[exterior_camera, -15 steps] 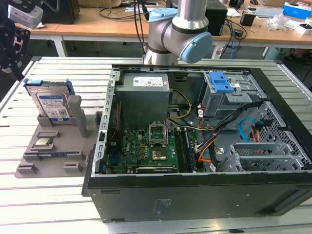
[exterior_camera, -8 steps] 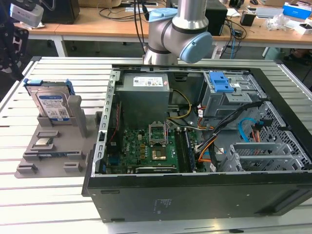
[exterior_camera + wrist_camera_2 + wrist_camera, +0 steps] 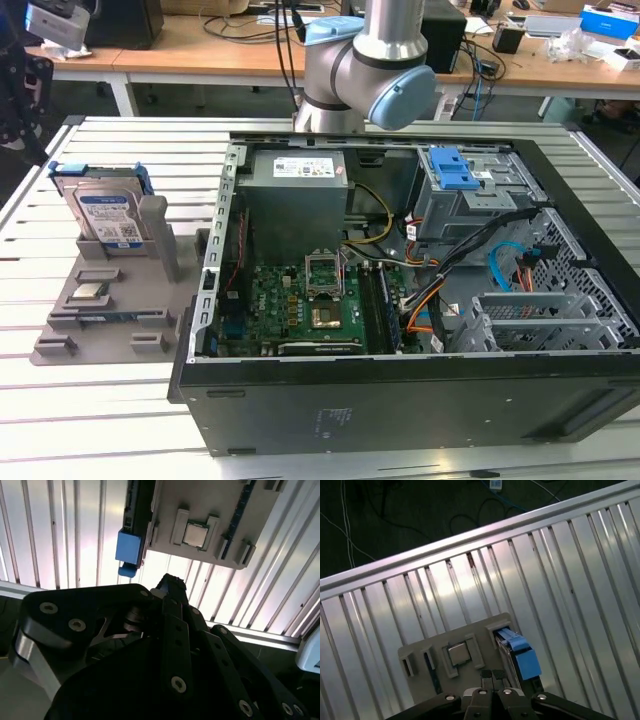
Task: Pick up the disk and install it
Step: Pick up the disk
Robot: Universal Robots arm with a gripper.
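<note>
On the ribbed metal table [image 3: 100, 420], exterior view: stands upright in a grey slotted holder [image 3: 110, 320], flat silver-grey disk [image 3: 105, 215], blue-and-white label, blue plastic rails. Second wrist view: black gripper [image 3: 170, 582] pinched closed, holding nothing; disk [image 3: 136, 527] edge-on ahead of the fingertips, apart from them. First wrist view: lies slightly to one side of the closed gripper [image 3: 493, 675], disk [image 3: 515, 652] untouched.

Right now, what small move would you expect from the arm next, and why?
Probably a short descent toward the disk, I'd judge. It stands on edge in the grey holder, outside the computer case, and nothing grips it. In the first wrist view the tool hangs above the disk's blue rail, apart from it.
</note>
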